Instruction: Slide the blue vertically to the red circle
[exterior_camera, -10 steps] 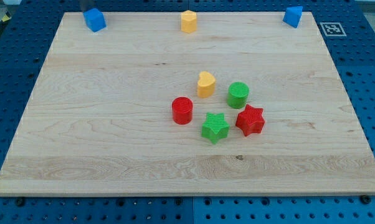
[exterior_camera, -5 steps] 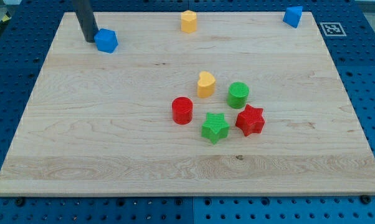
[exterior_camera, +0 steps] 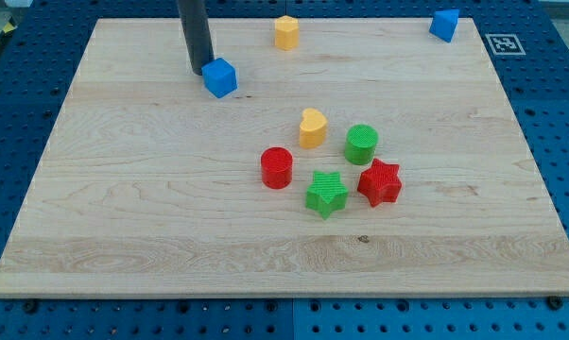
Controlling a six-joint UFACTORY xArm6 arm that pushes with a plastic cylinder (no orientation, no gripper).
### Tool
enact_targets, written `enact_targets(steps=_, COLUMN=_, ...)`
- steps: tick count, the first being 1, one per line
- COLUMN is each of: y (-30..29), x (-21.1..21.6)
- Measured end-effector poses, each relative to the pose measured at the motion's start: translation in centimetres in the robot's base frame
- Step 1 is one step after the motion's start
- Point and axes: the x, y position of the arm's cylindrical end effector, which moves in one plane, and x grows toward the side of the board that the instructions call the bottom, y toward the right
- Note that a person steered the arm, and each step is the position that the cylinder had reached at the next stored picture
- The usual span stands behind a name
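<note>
A blue cube (exterior_camera: 220,77) lies on the wooden board in the upper left part of the view. My tip (exterior_camera: 198,70) touches its upper left side, and the dark rod rises out of the view's top. The red circle (exterior_camera: 277,167) stands near the middle of the board, below and to the right of the blue cube. A second blue block (exterior_camera: 444,25) sits at the board's top right corner.
A yellow block (exterior_camera: 285,31) sits at the top edge. Next to the red circle are a yellow heart-like block (exterior_camera: 312,127), a green circle (exterior_camera: 361,144), a green star (exterior_camera: 326,194) and a red star (exterior_camera: 380,182). The board (exterior_camera: 124,208) lies on a blue pegboard.
My tip came in from the view's top left and pushed the blue cube down and to the right, from the top left corner toward the middle. The other blocks have not moved.
</note>
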Motion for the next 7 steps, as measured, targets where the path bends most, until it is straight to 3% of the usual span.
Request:
enact_targets(steps=3, y=3.4, x=4.1)
enact_targets(steps=7, y=5.2, x=3.6)
